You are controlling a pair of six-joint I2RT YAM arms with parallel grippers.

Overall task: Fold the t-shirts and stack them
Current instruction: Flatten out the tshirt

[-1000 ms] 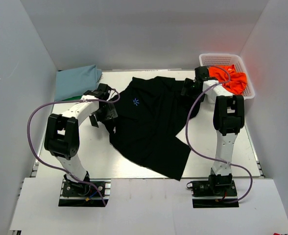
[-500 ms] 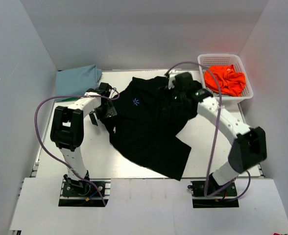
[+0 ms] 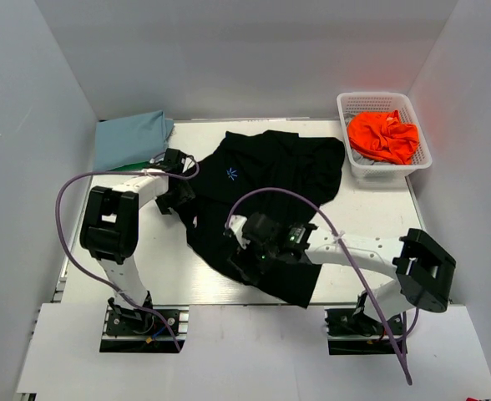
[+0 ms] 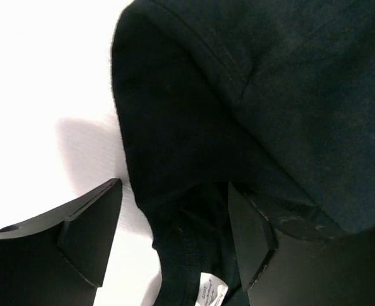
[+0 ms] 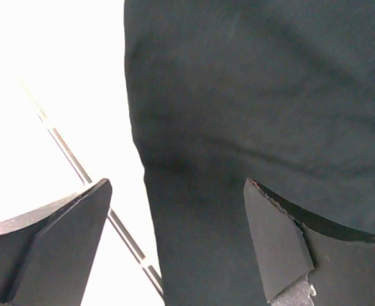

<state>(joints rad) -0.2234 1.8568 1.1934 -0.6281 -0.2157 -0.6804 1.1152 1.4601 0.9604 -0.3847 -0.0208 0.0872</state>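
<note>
The left arm (image 3: 112, 225) is bent like an elbow. Its left gripper (image 3: 177, 199) sits at the left edge of the black t-shirt (image 3: 270, 180). Its two dark fingers (image 4: 88, 223) stand apart, with a fold of the black cloth between them. They are not pinching it.

The right arm (image 3: 354, 249) lies low and reaches far over to the left, along the near side of the table (image 3: 371, 209). The right gripper (image 3: 239, 257) hangs over the near left edge of the same shirt. Its fingers (image 5: 277, 242) are spread wide and hold nothing.

The black t-shirt is big and soft. It lies spread out in the middle of the white table, with some wrinkles. It has a tiny blue star print (image 3: 231, 174) and a small white label (image 4: 210, 293) inside.

A light blue t-shirt (image 3: 129, 140) lies folded flat at the far left. An orange t-shirt (image 3: 385, 136) is bunched up in a white plastic basket (image 3: 377, 102) with little holes, at the far right.
</note>
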